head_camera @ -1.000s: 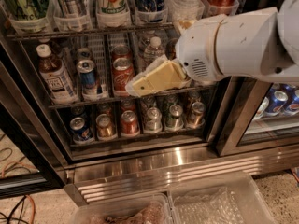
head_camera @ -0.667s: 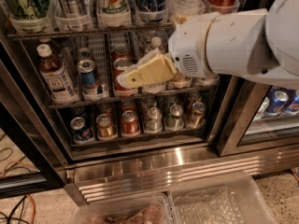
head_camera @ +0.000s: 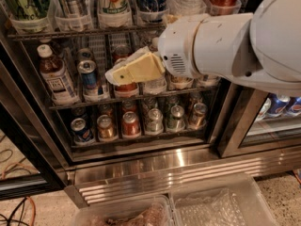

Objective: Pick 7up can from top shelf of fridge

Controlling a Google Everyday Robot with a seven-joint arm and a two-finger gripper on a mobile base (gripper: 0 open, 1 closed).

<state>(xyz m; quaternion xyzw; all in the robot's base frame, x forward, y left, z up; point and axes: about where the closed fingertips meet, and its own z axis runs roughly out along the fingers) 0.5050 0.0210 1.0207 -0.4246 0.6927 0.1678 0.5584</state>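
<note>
I see the 7up can (head_camera: 113, 1) standing in a clear holder on the top shelf (head_camera: 70, 33) of the fridge (head_camera: 155, 166). My gripper (head_camera: 118, 73) hangs just below that shelf, empty as far as I see; open or closed, I cannot tell.

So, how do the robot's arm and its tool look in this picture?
The arm is thick, rounded and glossy white, with a small slotted vent near its end. The tool is a pale yellow, wedge-shaped piece, in front of the middle rack of the fridge. No cables or markings show.
</note>
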